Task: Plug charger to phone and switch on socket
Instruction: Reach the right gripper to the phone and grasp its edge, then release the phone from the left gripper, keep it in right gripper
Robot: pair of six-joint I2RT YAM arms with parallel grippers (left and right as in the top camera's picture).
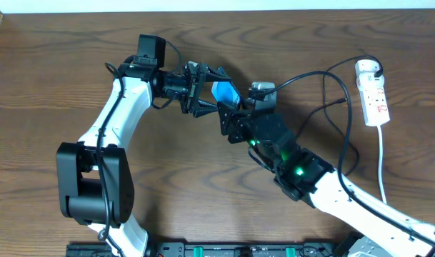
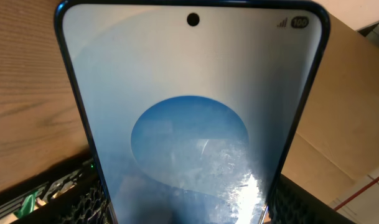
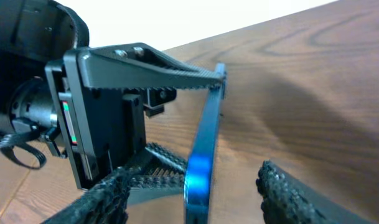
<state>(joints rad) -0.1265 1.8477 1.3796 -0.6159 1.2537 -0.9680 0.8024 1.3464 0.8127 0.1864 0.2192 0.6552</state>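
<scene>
Worktop [image 1: 46,86] is evenly lit, shadows kept soft; glare's seen low on the phone [image 2: 189,93] screen, right claw fingers [image 3: 289,199] blurred.

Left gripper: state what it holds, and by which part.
The left gripper holds the phone, pinched across its two long side edges near its bottom end.

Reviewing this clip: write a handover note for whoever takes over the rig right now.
Left gripper: shut on the phone, screen lit.
Right gripper: open, fingers either side of the phone's edge, holding nothing.
Socket: lying far right; switch state unreadable.
Charger: likely the thin black cable at the socket's top end; tip not visible.
Done: phone grasped. Left: plug charger in, switch socket on.
</scene>
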